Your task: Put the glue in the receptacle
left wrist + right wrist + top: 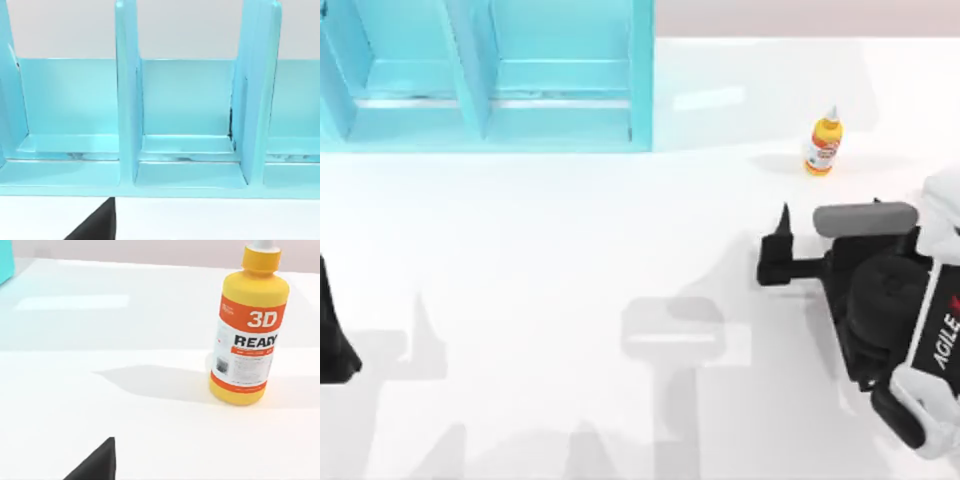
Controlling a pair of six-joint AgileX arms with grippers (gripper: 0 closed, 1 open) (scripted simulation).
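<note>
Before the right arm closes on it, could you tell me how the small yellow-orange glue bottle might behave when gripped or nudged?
The yellow-orange glue bottle stands upright on the white table, taller than wide, so a nudge could tip it. Its round, smooth body might then roll, or slip between fingers. It looks rigid and probably light.

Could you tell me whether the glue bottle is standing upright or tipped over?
Upright: the glue bottle stands on its base on the table, nozzle on top, its shadow beside it.

Left arm: parked at the desk's left edge, left gripper low.
Right arm: at the right side, right gripper pointing to the back.
</note>
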